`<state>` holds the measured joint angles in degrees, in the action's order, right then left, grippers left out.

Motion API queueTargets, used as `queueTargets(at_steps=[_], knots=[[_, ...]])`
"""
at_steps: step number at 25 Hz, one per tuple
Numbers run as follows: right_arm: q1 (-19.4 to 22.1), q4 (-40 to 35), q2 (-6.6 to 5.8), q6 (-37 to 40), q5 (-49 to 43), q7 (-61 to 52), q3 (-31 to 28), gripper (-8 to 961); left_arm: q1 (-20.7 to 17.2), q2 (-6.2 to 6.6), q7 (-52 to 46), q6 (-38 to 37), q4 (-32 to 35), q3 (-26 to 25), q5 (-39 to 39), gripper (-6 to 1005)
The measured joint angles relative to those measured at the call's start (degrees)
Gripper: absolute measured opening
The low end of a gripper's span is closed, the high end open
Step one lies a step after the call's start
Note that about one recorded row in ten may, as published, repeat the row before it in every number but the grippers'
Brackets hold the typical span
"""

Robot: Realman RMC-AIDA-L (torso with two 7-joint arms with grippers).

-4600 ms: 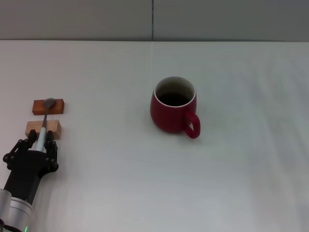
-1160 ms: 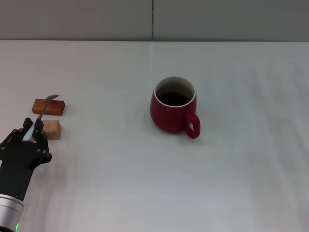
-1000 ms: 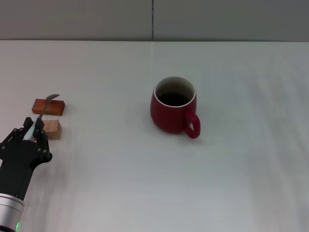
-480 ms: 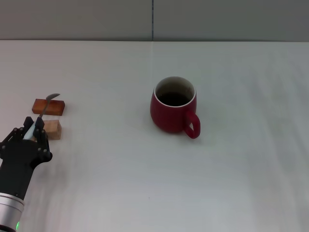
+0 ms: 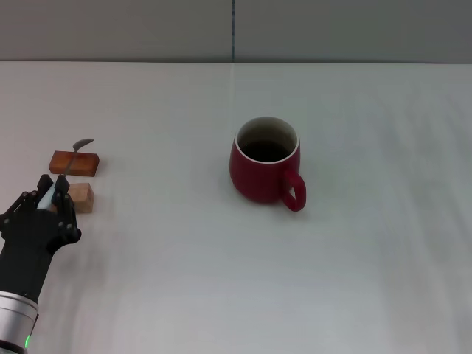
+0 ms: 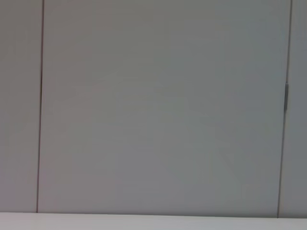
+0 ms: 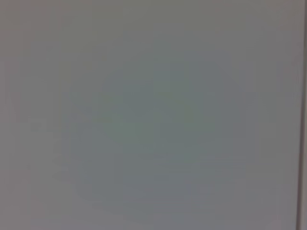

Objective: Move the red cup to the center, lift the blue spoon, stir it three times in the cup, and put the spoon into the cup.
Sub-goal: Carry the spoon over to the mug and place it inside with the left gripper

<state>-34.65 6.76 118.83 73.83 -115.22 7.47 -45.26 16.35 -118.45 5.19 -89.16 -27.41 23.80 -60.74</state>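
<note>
The left gripper (image 5: 48,200) sits at the near left of the white table (image 5: 354,280), its black fingers clamped on the pale handle of the blue spoon (image 5: 65,174). The spoon slants up and away from the gripper, its grey bowl raised over the reddish wooden block (image 5: 74,162), while the handle passes above the paler wooden block (image 5: 77,198) that lies just beside the fingers. The red cup (image 5: 264,168) stands upright near the middle of the table, well apart from the spoon and gripper, to their right, with its loop handle turned toward the near right and its inside dark. The right gripper shows in no view; both wrist cameras face a plain grey wall.
</note>
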Motion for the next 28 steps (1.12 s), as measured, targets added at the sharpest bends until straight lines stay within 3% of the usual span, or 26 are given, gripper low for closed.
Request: queueTargets(at_steps=[8,28], knots=[[0.1,0.0,0.0,0.0,0.0,0.0,-0.1,336,0.2,0.15,-1.3,-0.3,0.5,-0.3,-2.8,171],[0.3,0.0,0.0,0.0,0.0,0.0,-0.2,335,-0.2,0.33,-16.1,-2.9,7.8,0.6,-8.4,170]])
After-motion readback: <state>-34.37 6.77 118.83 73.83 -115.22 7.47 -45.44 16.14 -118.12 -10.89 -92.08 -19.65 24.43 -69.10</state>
